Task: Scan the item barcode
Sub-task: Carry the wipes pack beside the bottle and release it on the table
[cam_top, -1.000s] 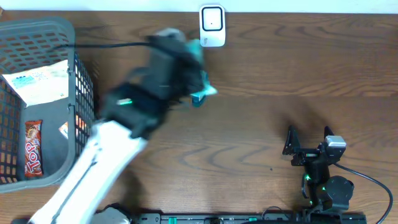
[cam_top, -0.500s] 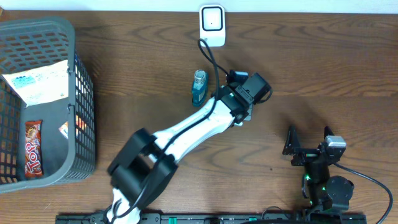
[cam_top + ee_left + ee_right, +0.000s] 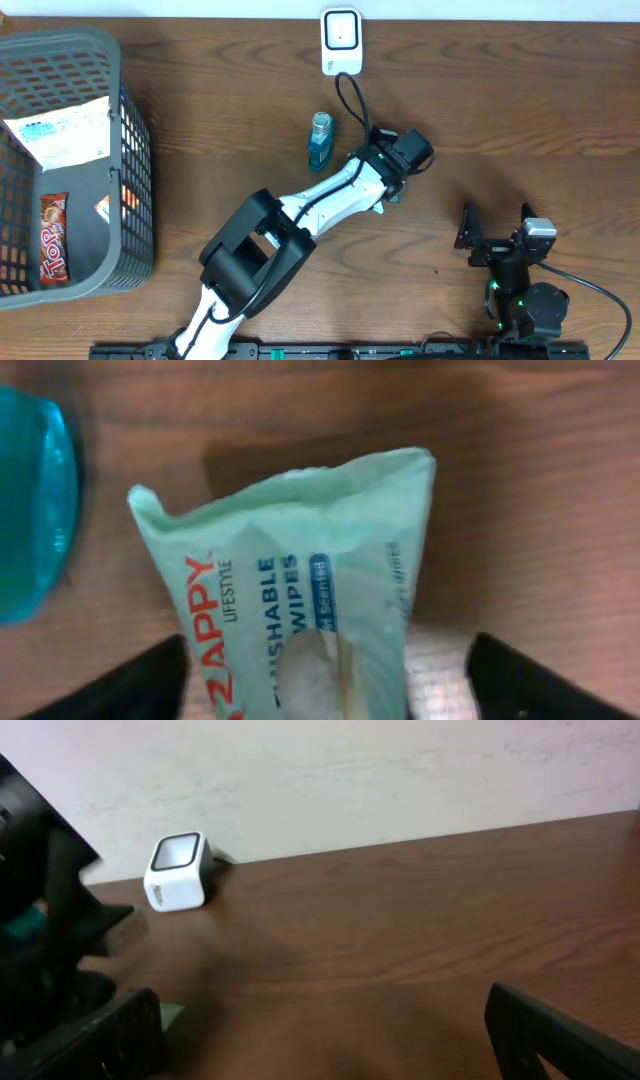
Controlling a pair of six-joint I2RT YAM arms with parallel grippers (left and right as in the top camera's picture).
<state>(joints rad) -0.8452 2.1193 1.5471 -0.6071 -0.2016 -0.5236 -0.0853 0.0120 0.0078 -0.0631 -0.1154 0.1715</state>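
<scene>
Left gripper [image 3: 330,685] spread wide astride the wipes pack [image 3: 290,560], gripping nothing; I judge it best to rise straight, sparing the blue bottle [image 3: 320,140] beside.

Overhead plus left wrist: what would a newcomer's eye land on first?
The left arm stretches diagonally across the wooden table, its left gripper open over a pale green pack of flushable wipes lying flat on the wood. Next comes the teal bottle standing just beside it, below the white scanner at the far edge. Then the grey basket on the left, with a red Top bar inside.
</scene>
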